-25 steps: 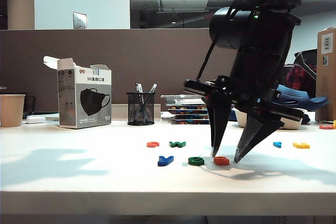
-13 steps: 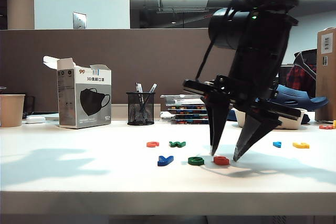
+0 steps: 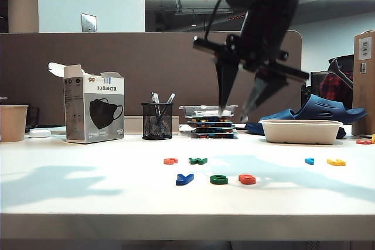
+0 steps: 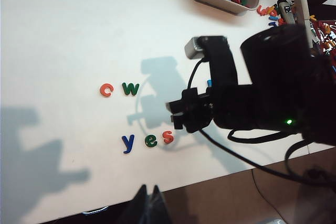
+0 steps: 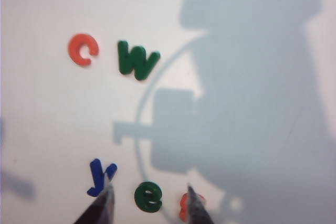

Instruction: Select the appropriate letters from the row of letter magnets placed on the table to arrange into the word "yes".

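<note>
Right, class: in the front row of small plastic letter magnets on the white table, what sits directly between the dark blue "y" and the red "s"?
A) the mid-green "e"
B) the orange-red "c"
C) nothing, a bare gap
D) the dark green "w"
A: the mid-green "e" lies between the dark blue "y" and the red "s", spelling "yes", while the dark green "w" and orange-red "c" sit in the row behind.

Bright overhead strip light; soft arm shadows across white table (image 3: 88,197); right wrist view blurred, slightly overexposed.
</note>
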